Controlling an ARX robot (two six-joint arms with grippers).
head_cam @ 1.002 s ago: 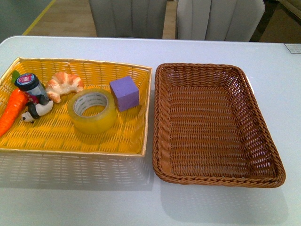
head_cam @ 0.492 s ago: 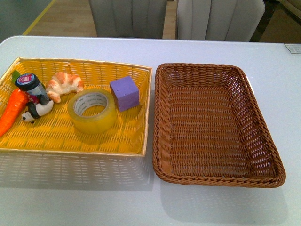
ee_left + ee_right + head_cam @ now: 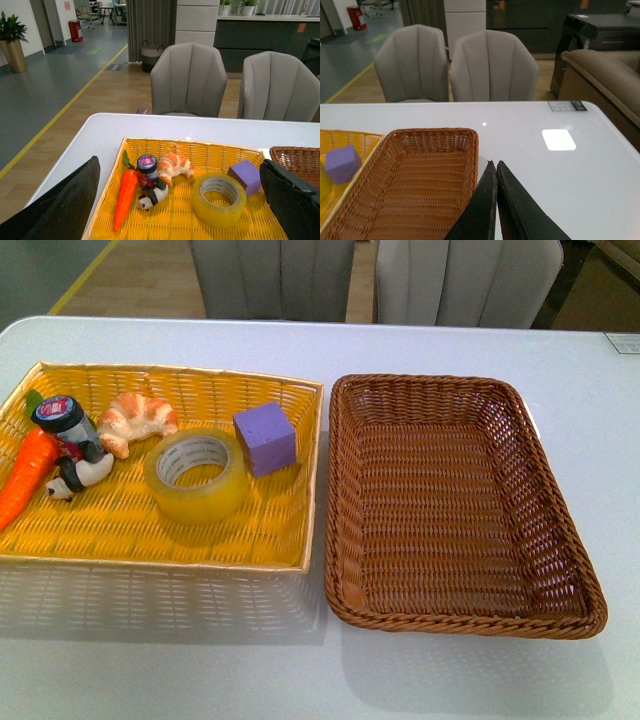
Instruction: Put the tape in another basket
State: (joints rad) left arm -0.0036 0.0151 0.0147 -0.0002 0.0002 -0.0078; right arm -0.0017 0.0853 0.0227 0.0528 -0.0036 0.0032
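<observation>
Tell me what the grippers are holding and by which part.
Nothing is held: left gripper open, right gripper shut empty; the tape lies in the yellow basket.

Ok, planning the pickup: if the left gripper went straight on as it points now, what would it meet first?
Probably the grey chair behind the table: the left gripper, open, points almost level, above the yellow basket. Depth is unclear.

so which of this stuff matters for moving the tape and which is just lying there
For the job:
- tape, in the yellow basket
- brown basket, where it goes

Lying about:
- carrot
- jar
- croissant
- panda toy
- purple cube
</observation>
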